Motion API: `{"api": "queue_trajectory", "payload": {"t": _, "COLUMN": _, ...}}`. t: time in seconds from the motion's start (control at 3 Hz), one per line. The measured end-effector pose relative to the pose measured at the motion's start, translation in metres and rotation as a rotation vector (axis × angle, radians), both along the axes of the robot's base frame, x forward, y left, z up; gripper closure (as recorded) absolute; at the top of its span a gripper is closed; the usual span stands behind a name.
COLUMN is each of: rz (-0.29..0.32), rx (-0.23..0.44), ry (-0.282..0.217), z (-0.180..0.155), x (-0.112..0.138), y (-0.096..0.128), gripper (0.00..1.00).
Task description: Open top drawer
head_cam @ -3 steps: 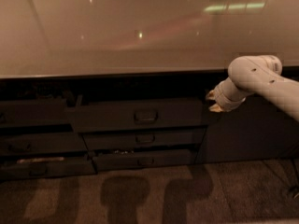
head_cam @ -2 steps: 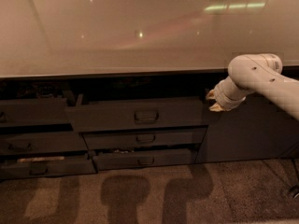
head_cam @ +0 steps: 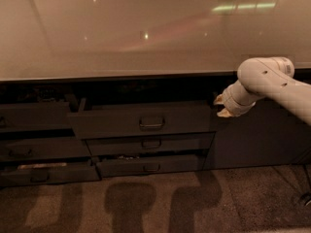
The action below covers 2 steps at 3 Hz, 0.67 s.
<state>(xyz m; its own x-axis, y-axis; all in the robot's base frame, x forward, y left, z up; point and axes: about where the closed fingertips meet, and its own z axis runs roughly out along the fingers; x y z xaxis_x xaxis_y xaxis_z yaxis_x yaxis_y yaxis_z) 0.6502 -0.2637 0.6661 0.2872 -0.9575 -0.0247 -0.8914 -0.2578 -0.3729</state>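
Note:
The top drawer (head_cam: 141,122) is the widest dark grey front under the counter, with a small loop handle (head_cam: 151,124) at its middle. It stands pulled out a little from the cabinet, its left end further out than the fronts beside it. My white arm (head_cam: 265,79) reaches in from the right. My gripper (head_cam: 222,107) is at the drawer's right end, by the top right corner of its front, well to the right of the handle. Whether it touches the drawer is hidden.
A pale glossy countertop (head_cam: 146,33) overhangs the drawers. Two narrower drawers (head_cam: 151,143) sit below the top one, the lowest (head_cam: 151,167) slightly out. More dark drawers (head_cam: 34,149) are to the left. A dark cabinet door (head_cam: 257,137) is at the right. The floor is carpet (head_cam: 155,203).

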Motion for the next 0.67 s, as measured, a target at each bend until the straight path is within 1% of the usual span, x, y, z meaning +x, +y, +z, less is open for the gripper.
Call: {"api": "queue_trajectory", "payload": {"t": 0.67, "rz": 0.017, "rx": 0.002, "ry": 0.009, "z": -0.0002, "x": -0.0196, "y": -0.0007, "gripper": 1.00}}
